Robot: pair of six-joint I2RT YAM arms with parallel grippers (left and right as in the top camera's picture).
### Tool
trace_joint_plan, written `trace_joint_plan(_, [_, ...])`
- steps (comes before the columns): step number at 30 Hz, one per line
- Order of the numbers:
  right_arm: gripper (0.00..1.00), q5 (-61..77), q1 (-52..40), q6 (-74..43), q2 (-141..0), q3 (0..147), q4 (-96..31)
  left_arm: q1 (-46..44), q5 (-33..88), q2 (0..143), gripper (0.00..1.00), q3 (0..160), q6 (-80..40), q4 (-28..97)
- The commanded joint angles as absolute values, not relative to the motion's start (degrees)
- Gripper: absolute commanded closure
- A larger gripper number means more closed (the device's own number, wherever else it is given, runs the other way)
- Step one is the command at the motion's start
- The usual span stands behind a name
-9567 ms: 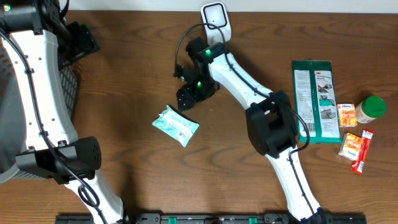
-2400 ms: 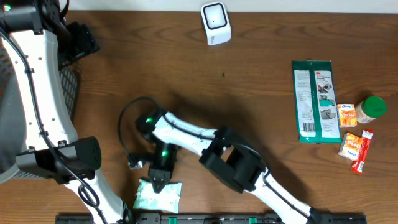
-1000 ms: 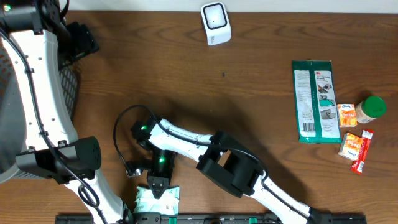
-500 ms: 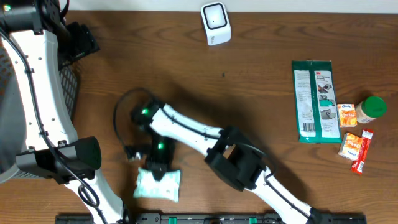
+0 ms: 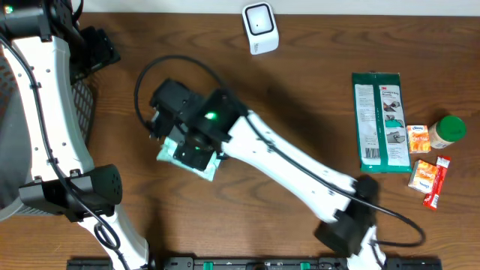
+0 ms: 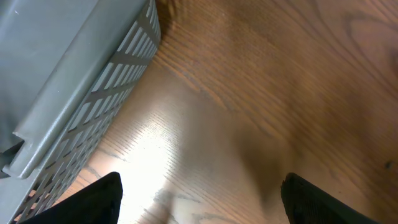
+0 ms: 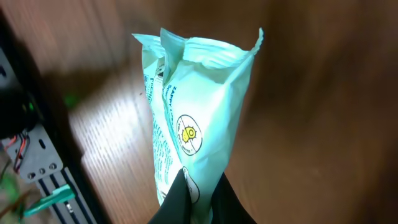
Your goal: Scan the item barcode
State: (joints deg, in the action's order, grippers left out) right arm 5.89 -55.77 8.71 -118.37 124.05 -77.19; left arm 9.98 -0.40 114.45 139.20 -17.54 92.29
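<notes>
Brown wood-grain desk [image 5: 300, 82] fills the overhead view, with a white scanner [image 5: 260, 28] standing at its far edge. Along the right side lies a green pack [image 5: 381, 121], and just beside it sit a green-lidded jar [image 5: 448, 131], two orange packets [image 5: 423, 174] and a red stick pack [image 5: 438, 181]. A grey slatted basket [image 6: 81, 81] stands at the left edge. The right arm [image 5: 292, 161] stretches across the desk to its left-centre part, where the right jaws are pressed together on one end of a mint-green pouch [image 7: 193, 118]. In the right wrist view the pouch points away from the dark fingertips [image 7: 177, 196], its crimped far end spread open like a fan and a round yellow mark on its side. Seen from above, the pouch [image 5: 187, 154] lies under the wrist, well apart from the scanner and nearer the basket; whether it touches the desk cannot be told. The left arm [image 5: 45, 112] rises along the left edge. The left jaws are spread wide with nothing between them, hanging over bare wood just beside the basket wall, both fingertips [image 6: 93, 199] showing at the lower corners of the left wrist view.
</notes>
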Motion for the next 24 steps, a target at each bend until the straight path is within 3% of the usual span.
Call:
trace_joint_plan(1, [0.99,2.17,-53.67,6.22,-115.33,124.95,-76.29,10.22,-1.13,114.87,0.18,139.44,-16.75,95.53])
trace_joint_plan(7, [0.99,2.46,-50.76,6.22,-114.41,126.80,-74.72,10.22,-1.13,114.87,0.18,139.44,-16.75,95.53])
trace_joint_plan(18, [0.99,2.33,-47.64,7.01,-114.41,142.96,-76.20,10.22,-1.13,114.87,0.17,139.44,-16.75,95.53])
trace_joint_plan(24, [0.99,-5.74,-47.22,14.90,-114.83,143.00,-68.88,10.22,-1.13,114.87,0.18,139.44,-16.75,95.53])
